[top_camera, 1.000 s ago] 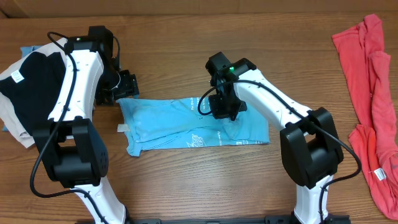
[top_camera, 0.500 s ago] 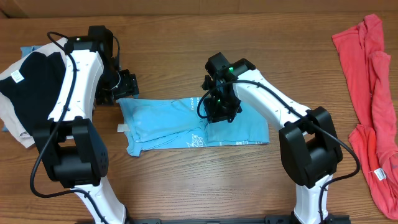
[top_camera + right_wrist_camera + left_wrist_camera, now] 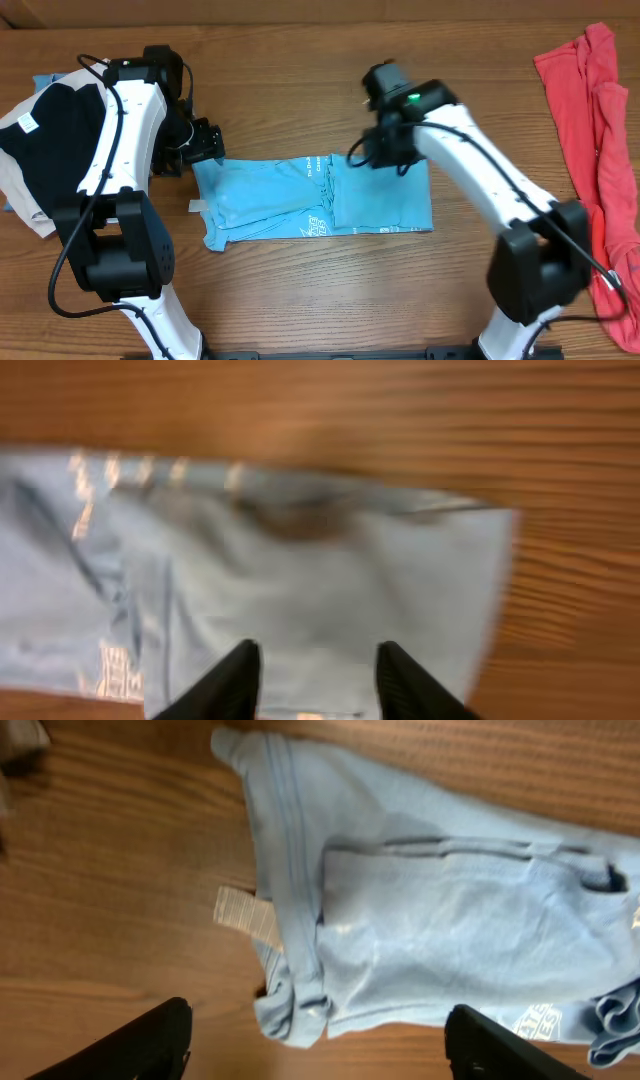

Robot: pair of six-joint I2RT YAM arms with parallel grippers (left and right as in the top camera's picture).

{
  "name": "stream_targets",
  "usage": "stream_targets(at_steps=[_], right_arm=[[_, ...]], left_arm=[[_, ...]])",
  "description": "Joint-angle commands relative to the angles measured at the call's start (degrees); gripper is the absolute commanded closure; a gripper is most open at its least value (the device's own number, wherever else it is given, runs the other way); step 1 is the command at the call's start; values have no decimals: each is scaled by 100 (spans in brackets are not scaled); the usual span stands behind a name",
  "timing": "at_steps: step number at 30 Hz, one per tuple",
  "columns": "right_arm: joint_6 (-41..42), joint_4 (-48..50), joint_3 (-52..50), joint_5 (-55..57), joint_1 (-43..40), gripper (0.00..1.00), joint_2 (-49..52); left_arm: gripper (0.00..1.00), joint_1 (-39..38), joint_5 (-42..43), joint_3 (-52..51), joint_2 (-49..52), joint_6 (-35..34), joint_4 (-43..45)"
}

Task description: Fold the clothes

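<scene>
– Where is the T-shirt (image 3: 270, 195) lying?
– It is lying flat in the middle of the table (image 3: 300, 290), folded into a long light blue band running left to right. Its lettering is showing near the front edge of the band, and a small pale tag (image 3: 245, 910) is sticking out at its left end.
– What is the left gripper (image 3: 315, 1020) doing?
– It is hovering at the far left corner of the band. Its fingers are standing wide apart and nothing is sitting between them.
– And the right gripper (image 3: 315, 660)?
– It is hanging over the far edge of the right half. The wrist view is blurring, but the two fingers are showing a clear gap, about half spread, with only cloth lying below them and nothing gripped.
– Anything else on the table?
– Black and beige garments (image 3: 50, 130) are sitting piled at the left edge, and red garments (image 3: 590, 100) are lying along the right edge, both well apart from the blue one.
</scene>
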Motion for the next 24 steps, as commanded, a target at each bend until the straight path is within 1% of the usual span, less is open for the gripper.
stream_targets(at_steps=[1,5,10,17,20,23,24], right_arm=[[280,-2,229,551,-490,52,-728],[256,-229,229,549,-1005,50,-896],[260,-614,227,529,-1482,50,-896],[269,-695,227,507,-1602,50,-896],[284,-693,227,507,-1602,50,-896],[400,-695,227,505,-1602,50,-896],[413,-695,227,496,-1602,50,-896]], left_arm=[[15,-7,81,-149,59,28,-90],[15,-13,85,-592,59,26,120],[14,-39,83,-1423,59,28,730],[14,-39,142,-2476,59,74,2044],[15,-39,299,-2837,61,142,2470],[20,-39,435,-3110,61,195,2839],[27,-39,463,-3180,61,238,2966]])
